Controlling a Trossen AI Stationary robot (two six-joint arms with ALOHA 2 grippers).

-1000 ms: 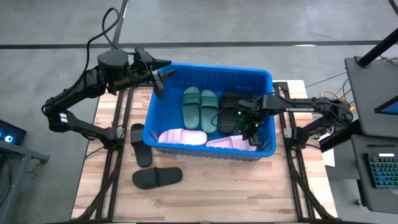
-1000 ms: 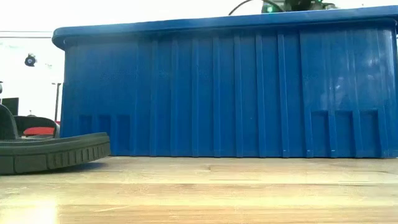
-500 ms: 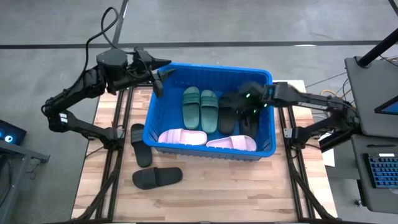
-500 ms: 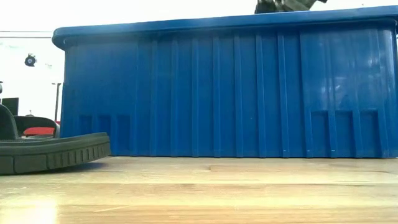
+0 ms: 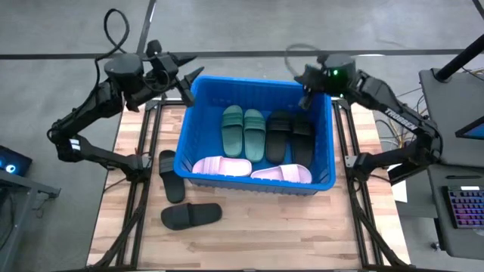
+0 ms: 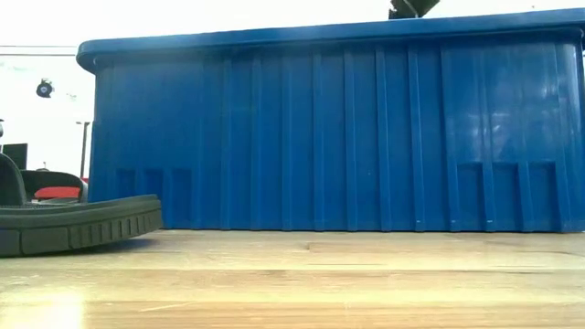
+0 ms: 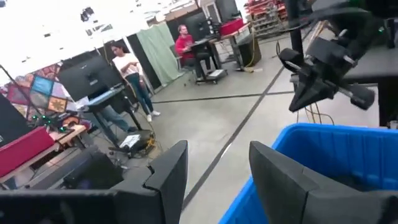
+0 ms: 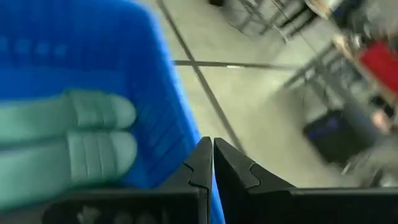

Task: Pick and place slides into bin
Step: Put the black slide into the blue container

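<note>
The blue bin (image 5: 198, 162) stands mid-table and holds two dark green slides (image 5: 243, 133), two black slides (image 5: 290, 137) and two pale pink slides (image 5: 249, 169). Two more black slides lie on the table left of the bin, one (image 5: 169, 175) beside its wall and one (image 5: 191, 216) nearer the front edge. My left gripper (image 5: 189, 79) is open and empty above the bin's far left corner. My right gripper (image 5: 305, 89) is shut and empty above the bin's far right corner. Its wrist view looks down on the green slides (image 8: 68, 137).
The bin's ribbed near wall (image 6: 329, 137) fills the low view, with a black slide's sole (image 6: 73, 228) at its left. Bare wooden table (image 5: 265, 227) lies in front of the bin. People and desks (image 7: 124, 68) show in the room beyond.
My right gripper has risen out of the bin from over the black slides and gone toward the table's far edge, to the bin's far right corner. The black slides stay lying in the bin. My left gripper has shifted a little toward the far left.
</note>
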